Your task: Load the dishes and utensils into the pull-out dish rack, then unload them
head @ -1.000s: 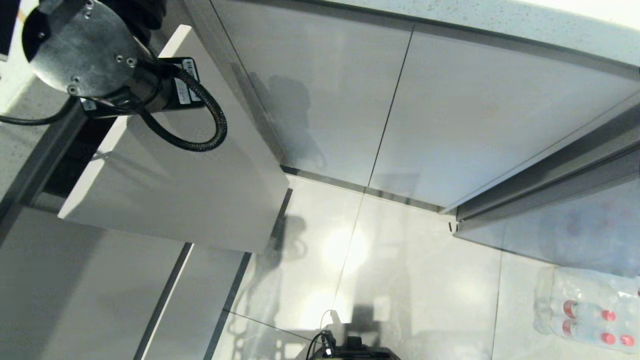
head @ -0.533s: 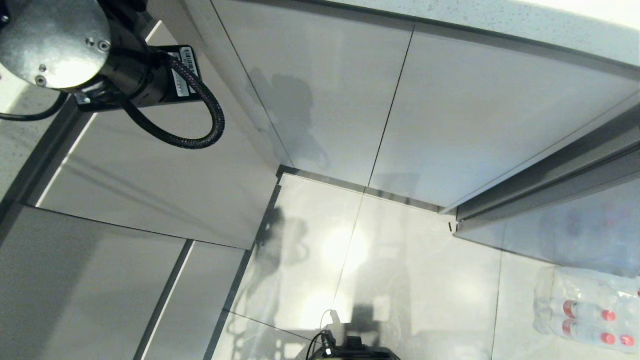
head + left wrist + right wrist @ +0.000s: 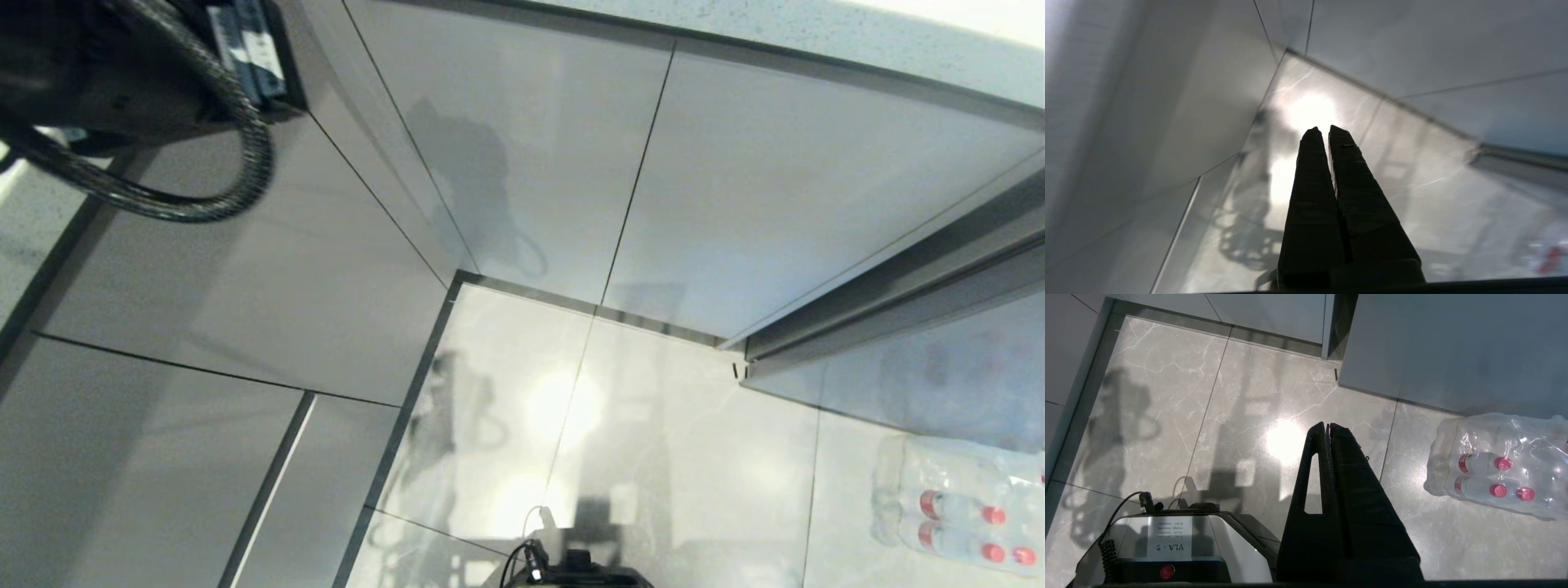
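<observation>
Pale glossy cabinet fronts [image 3: 522, 163] meet a shiny tiled floor [image 3: 653, 457]; the pull-out dish rack [image 3: 245, 278] sits pushed in at ten o'clock. Left tool [image 3: 1322, 130] pressed together, empty; right tool [image 3: 1327, 425] likewise, above the floor.

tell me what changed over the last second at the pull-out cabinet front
The narrow pale pull-out cabinet front slid in from sticking out to flush with its neighbours, closed. The left arm moved up and left toward the head view's corner; its end effector is shut and empty. The shrink-wrapped red-capped bottle pack stayed put.
</observation>
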